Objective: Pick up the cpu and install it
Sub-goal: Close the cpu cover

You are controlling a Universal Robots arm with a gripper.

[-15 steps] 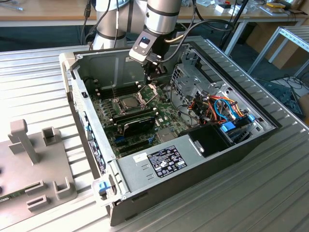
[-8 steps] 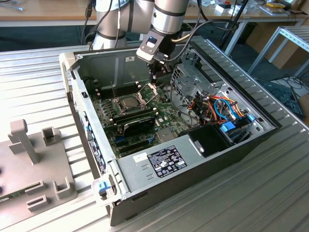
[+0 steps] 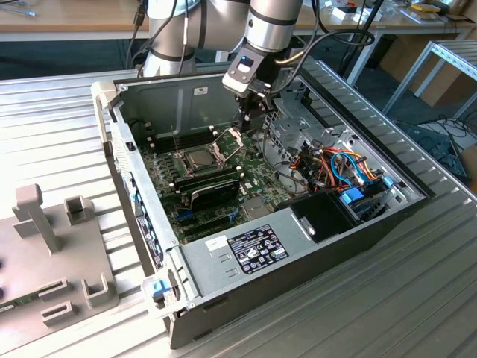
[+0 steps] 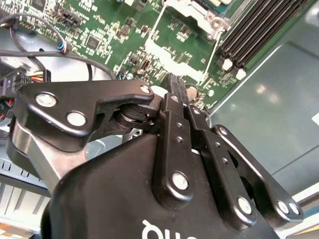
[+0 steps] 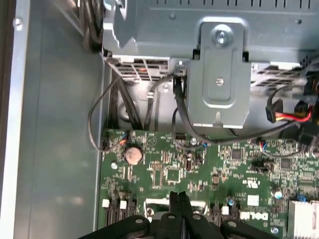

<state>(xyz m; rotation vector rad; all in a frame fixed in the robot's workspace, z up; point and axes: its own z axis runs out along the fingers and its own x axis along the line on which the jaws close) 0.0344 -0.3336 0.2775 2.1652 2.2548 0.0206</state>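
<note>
The cpu (image 3: 200,157), a small silver-grey square, lies flat in the socket on the green motherboard (image 3: 257,179) inside the open computer case. The hinged metal socket frame (image 3: 230,139) stands raised just beside it, toward the exterior view's right. My gripper (image 3: 250,118) hangs above the board next to that raised frame, apart from the cpu. In both wrist views the black fingers (image 4: 175,84) (image 5: 178,199) are pressed together with nothing between them, tips pointing down at the board near the frame's wire lever (image 4: 215,50).
A black expansion card (image 3: 212,195) stands on the board below the socket. The power supply (image 3: 253,250) fills the case's near end, and a drive cage with coloured cables (image 3: 332,165) sits at the exterior view's right. Grey fixture blocks (image 3: 52,246) stand on the table at the left.
</note>
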